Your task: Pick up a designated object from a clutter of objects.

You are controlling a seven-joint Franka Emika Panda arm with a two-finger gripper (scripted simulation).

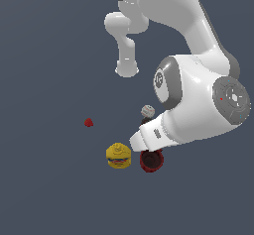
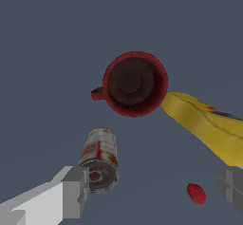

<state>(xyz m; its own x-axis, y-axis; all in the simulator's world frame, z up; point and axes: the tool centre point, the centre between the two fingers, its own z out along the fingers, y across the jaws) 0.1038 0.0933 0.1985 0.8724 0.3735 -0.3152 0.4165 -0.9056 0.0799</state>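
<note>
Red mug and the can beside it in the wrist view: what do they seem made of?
Red mug: looks like glazed ceramic or hard plastic, given its thick rim, uniform dark red and faint sheen; the render leaves it open. Can: probably metal with a printed red-and-white label, judging by its grey ringed end.

One dark red cylindrical mug with a hollow dark inside [image 2: 134,83], one yellow mustard bottle, one tiny red lump [image 1: 89,122] and one small white-and-red can-like item [image 2: 99,158] lie on the dark counter [image 1: 44,179]. That makes four loose things, one of each kind.
</note>
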